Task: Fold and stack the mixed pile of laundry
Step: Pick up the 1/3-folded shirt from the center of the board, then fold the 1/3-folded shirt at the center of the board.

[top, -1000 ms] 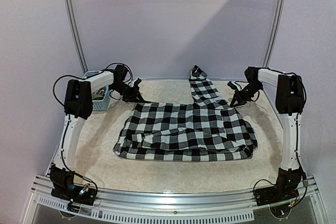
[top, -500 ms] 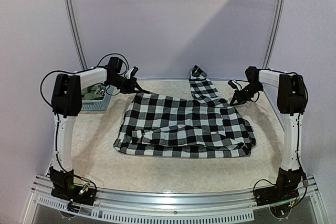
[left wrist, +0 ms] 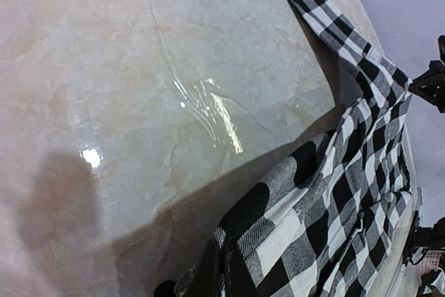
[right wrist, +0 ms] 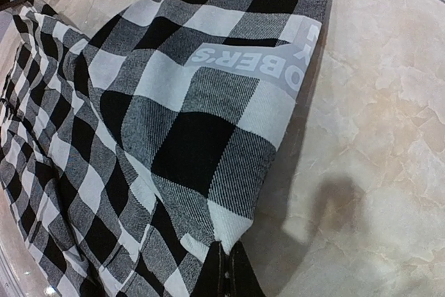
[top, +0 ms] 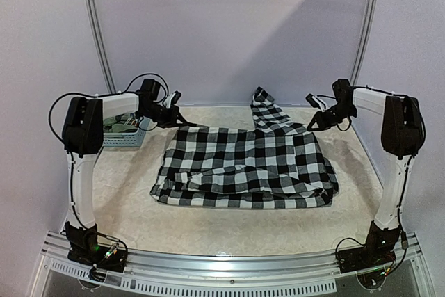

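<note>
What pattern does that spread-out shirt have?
Black-and-white checks on the shirt, clearest in the right wrist view.

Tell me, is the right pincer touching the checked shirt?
Touching. The right wrist view shows the right pincer closed on a corner of the checked shirt, the cloth running straight into it.

Checked shirt [top: 247, 165] no wider, far corners higher.

Soft overhead light throws glare on the glossy table [left wrist: 139, 46] and faint shadow beside the checked shirt [right wrist: 195, 144].
</note>
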`<state>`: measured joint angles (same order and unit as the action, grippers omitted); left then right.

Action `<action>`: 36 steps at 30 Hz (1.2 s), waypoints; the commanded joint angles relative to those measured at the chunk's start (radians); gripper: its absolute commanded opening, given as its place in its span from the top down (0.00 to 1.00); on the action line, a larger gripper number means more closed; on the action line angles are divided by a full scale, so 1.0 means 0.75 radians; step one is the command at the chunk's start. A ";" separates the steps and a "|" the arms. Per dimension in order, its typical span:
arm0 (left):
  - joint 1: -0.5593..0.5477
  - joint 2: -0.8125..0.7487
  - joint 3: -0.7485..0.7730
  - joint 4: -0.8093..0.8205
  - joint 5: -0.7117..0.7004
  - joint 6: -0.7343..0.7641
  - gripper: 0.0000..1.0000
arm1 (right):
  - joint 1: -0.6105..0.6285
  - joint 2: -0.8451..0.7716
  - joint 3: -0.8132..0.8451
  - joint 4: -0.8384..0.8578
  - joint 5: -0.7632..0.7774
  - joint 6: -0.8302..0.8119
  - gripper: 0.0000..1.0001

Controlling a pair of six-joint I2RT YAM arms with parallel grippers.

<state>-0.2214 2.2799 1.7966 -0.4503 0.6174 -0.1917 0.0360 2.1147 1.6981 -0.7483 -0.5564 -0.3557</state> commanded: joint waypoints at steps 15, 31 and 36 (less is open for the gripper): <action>0.011 -0.163 -0.142 -0.065 -0.015 0.041 1.00 | -0.009 -0.131 -0.199 0.057 0.016 -0.105 1.00; 0.003 -0.206 -0.225 -0.141 -0.034 0.070 1.00 | -0.007 -0.213 -0.352 0.105 0.067 -0.145 1.00; 0.001 -0.224 -0.253 -0.160 -0.048 0.083 1.00 | -0.007 -0.219 -0.386 0.104 0.102 -0.155 1.00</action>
<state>-0.2222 2.1620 1.6352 -0.5365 0.6121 -0.1532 0.0364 1.9926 1.4422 -0.6785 -0.5278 -0.4526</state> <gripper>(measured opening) 0.014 0.018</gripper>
